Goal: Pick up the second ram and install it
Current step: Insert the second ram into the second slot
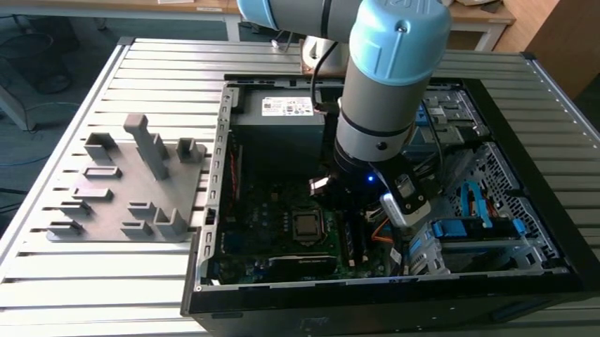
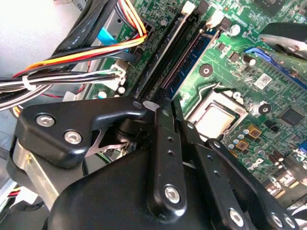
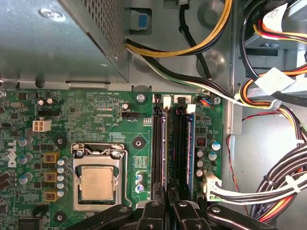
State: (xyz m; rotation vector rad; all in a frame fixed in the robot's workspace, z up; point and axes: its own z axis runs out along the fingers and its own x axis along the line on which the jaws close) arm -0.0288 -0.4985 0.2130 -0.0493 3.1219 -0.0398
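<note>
The second ram stands on edge in a black slot of the green motherboard, beside the processor socket. In both wrist views its thin top edge runs straight in between my black fingers. My gripper is low inside the open computer case, its fingers closed tight on the middle of the stick. In the exterior view the gripper sits under the arm's pale blue wrist, over the slots to the exterior view's right of the socket.
A blue-edged slot beside the stick holds another ram. Bundled power cables hang close on the far side of the slots. The power supply fills the case's back. A grey fixture plate lies outside the case at the exterior view's left.
</note>
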